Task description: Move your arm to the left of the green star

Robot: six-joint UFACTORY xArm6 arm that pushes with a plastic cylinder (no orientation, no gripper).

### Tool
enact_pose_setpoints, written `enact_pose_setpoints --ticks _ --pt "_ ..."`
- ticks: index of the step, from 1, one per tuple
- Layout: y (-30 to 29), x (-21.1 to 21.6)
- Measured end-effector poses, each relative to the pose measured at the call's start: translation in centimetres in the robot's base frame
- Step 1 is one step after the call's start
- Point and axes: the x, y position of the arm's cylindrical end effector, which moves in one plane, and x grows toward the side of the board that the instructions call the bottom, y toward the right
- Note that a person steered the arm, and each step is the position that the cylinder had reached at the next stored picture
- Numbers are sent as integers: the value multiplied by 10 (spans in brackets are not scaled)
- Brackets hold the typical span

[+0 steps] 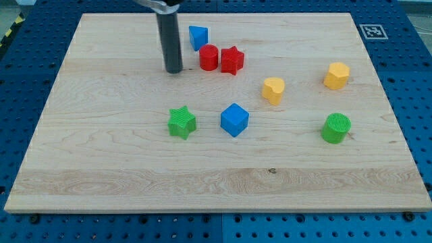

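The green star (181,123), ridged plastic, sat on the pale wooden desk (101,169) left of centre, just left of the blue cube (234,119). My tip (174,70), a plain dark rod with nothing to open or close, stood well behind it, beside the red cylinder (208,58), apart from it. Which way the star pointed could not be told

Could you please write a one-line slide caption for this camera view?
My tip rests well behind the green star, left of the red cylinder, on the wooden board.
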Motion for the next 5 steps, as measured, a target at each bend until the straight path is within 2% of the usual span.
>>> enact_pose_setpoints --ticks 1,2,4,5 --pt "-32 0" --pt "-40 19" --pt "-40 114" --pt "-40 116"
